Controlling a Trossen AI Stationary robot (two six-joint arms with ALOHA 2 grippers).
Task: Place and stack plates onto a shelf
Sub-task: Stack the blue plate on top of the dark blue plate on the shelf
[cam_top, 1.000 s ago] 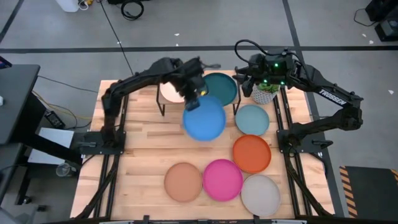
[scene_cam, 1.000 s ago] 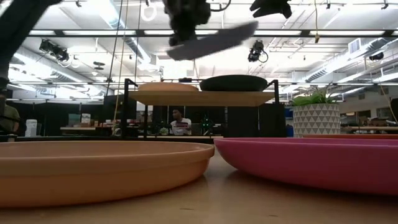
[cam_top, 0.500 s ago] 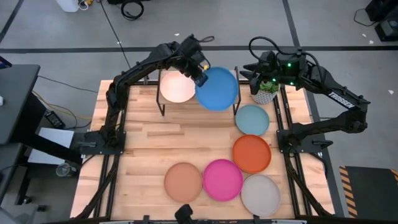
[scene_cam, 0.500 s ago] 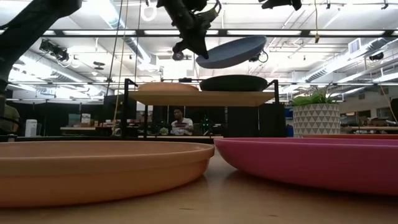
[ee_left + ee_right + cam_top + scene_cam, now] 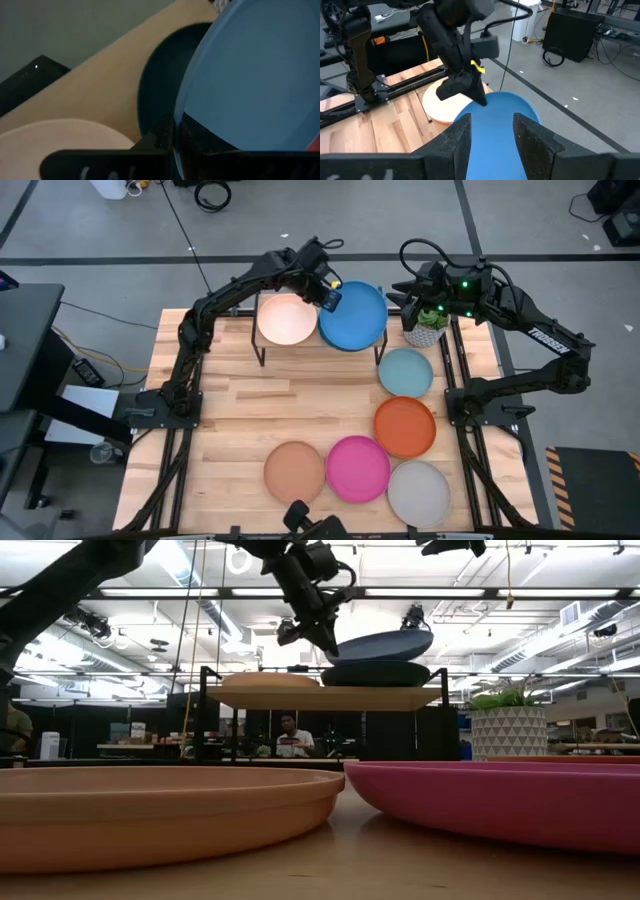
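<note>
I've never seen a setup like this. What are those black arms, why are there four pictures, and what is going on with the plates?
These are two robot arms at a wooden table, filmed from overhead, from table height, and from a camera on each wrist. The left gripper pinches the rim of a bright blue plate, holding it tilted just above a dark teal plate on the small shelf. A cream plate sits beside it. The right gripper waits open near a potted plant. Pale blue, orange, pink, tan and grey plates lie on the table.

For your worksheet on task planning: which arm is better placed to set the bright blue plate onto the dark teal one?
Left. The left gripper grips the bright blue plate just above the dark teal plate; the right gripper hangs open, empty.
</note>
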